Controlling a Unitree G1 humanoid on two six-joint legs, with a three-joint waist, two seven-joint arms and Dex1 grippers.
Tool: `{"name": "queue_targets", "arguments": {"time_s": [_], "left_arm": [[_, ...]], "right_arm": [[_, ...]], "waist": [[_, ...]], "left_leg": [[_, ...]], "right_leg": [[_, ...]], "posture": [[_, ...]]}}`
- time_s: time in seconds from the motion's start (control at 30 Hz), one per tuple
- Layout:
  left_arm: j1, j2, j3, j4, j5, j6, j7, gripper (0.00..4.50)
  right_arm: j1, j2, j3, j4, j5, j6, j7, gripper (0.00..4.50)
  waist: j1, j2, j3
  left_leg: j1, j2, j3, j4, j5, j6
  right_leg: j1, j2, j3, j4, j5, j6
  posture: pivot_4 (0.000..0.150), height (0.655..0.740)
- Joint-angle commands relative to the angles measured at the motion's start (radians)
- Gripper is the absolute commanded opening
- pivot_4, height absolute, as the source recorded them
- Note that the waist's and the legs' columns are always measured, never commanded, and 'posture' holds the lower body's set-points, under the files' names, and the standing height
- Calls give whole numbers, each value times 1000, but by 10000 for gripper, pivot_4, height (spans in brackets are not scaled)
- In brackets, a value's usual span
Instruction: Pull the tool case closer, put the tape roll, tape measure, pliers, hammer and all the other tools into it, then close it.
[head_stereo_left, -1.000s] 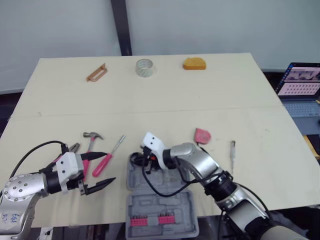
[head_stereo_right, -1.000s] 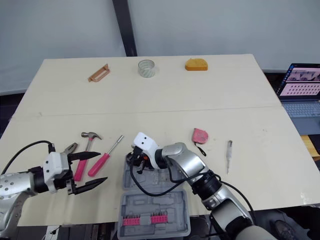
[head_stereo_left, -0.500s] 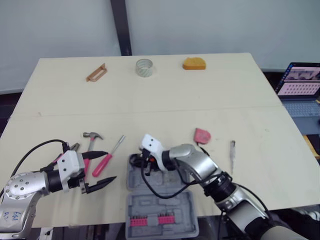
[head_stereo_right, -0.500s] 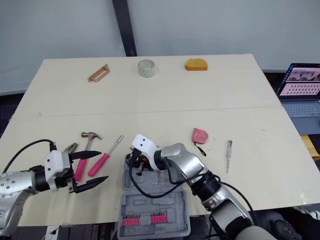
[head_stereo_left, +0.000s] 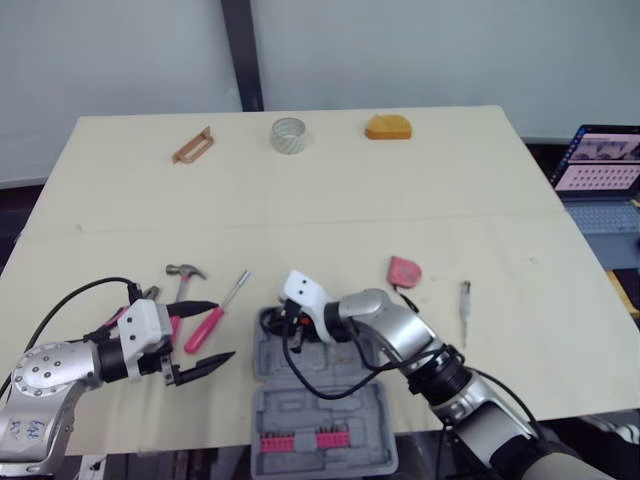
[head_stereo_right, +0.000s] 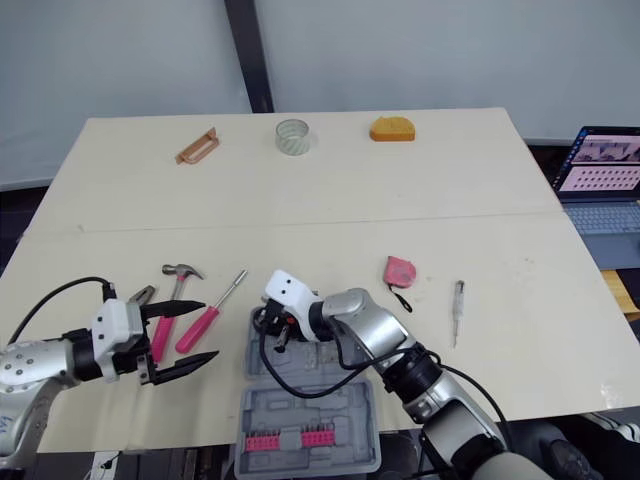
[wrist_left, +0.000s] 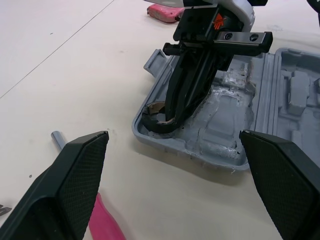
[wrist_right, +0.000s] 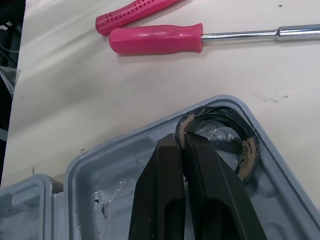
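The tool case (head_stereo_left: 322, 437) lies open at the near table edge, pulled close. My right claw (wrist_right: 182, 142) reaches into its far half, fingers pinched on the black tape roll (wrist_right: 248, 152) in the corner. I judge that one item is in. My left claw (head_stereo_right: 209, 330) hangs spread beside one pink screwdriver (head_stereo_right: 205, 320). Yet to pack are one pliers (head_stereo_right: 143, 296), one hammer (head_stereo_right: 182, 271), one tape measure (head_stereo_left: 405, 270) and one slim screwdriver (head_stereo_left: 465, 298). Farthest off are one brown handle (head_stereo_left: 194, 146), one pale tape roll (head_stereo_left: 288, 135) and one orange block (head_stereo_left: 388, 127). Closing comes last.

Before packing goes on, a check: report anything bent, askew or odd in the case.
The black tape roll looks squashed out of round. It lies in a corner pocket of the tool case, and the right end effector is pinching its wall.
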Motion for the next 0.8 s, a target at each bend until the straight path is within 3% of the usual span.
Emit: {"name": "queue_targets", "arguments": {"time_s": [0.03, 0.23, 0.33, 0.5, 0.57, 0.8], "left_arm": [[-4, 13, 1, -13, -4, 1, 1, 45000], [-4, 15, -4, -14, -4, 9, 2, 45000], [-4, 16, -2, -13, -3, 10, 3, 45000], [-4, 15, -3, -14, -1, 12, 5, 45000], [-6, 16, -3, -12, -1, 13, 5, 45000], [-2, 13, -4, -18, -1, 20, 10, 45000]], "right_arm": [[-2, 13, 5, -11, -3, -17, 14, 485], [1, 19, -3, -15, 5, -16, 12, 485], [3, 18, -5, -22, 9, -15, 14, 10891], [0, 18, -10, -19, 10, -19, 13, 36669], [-3, 17, -19, -32, 23, -12, 21, 44633], [2, -2, -52, -72, 56, -51, 52, 44633]], "waist": [[0, 0, 0], [0, 0, 0], [0, 0, 0], [0, 0, 0], [0, 0, 0], [0, 0, 0]], "left_leg": [[0, 0, 0, 0, 0, 0], [0, 0, 0, 0, 0, 0], [0, 0, 0, 0, 0, 0], [0, 0, 0, 0, 0, 0], [0, 0, 0, 0, 0, 0], [0, 0, 0, 0, 0, 0]], "right_leg": [[0, 0, 0, 0, 0, 0], [0, 0, 0, 0, 0, 0], [0, 0, 0, 0, 0, 0], [0, 0, 0, 0, 0, 0], [0, 0, 0, 0, 0, 0], [0, 0, 0, 0, 0, 0]], "posture": [[1500, 7400], [1500, 7400], [1500, 7400], [1500, 7400], [1500, 7400], [1500, 7400]]}}
